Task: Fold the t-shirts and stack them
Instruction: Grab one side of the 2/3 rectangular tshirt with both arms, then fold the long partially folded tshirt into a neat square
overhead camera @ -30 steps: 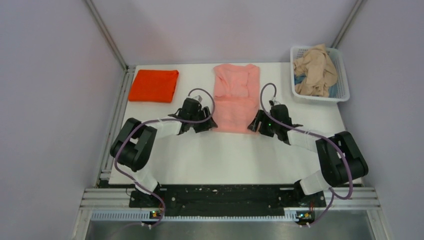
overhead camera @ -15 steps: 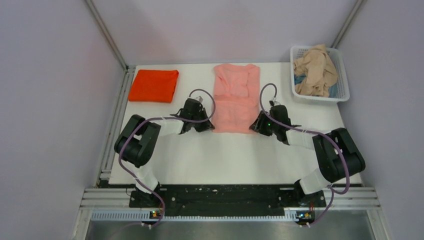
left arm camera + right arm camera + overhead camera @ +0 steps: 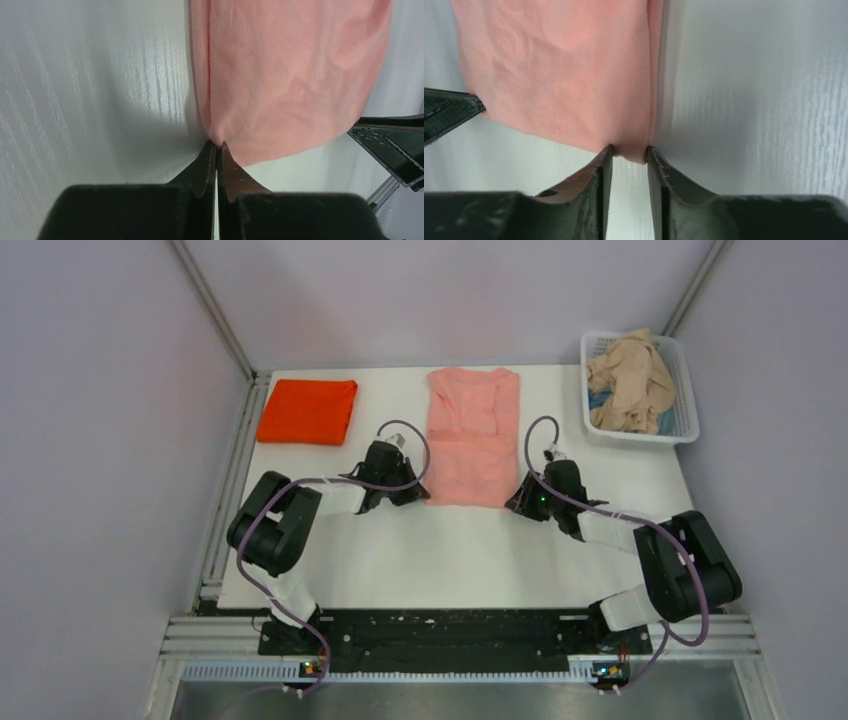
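left end effector [image 3: 216, 145] pinching pink shirt [image 3: 471, 437] hem corner | right end effector [image 3: 629, 152] spread around other corner, seemingly touching | table [image 3: 450, 550]

Bare table [image 3: 450, 550] near; basket [image 3: 686, 380] far right.

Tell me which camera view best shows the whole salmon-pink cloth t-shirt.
Top external: the salmon-pink cloth t-shirt lies there complete, from collar to near hem. The left wrist view shows only its near left corner, the right wrist view only its near right corner.
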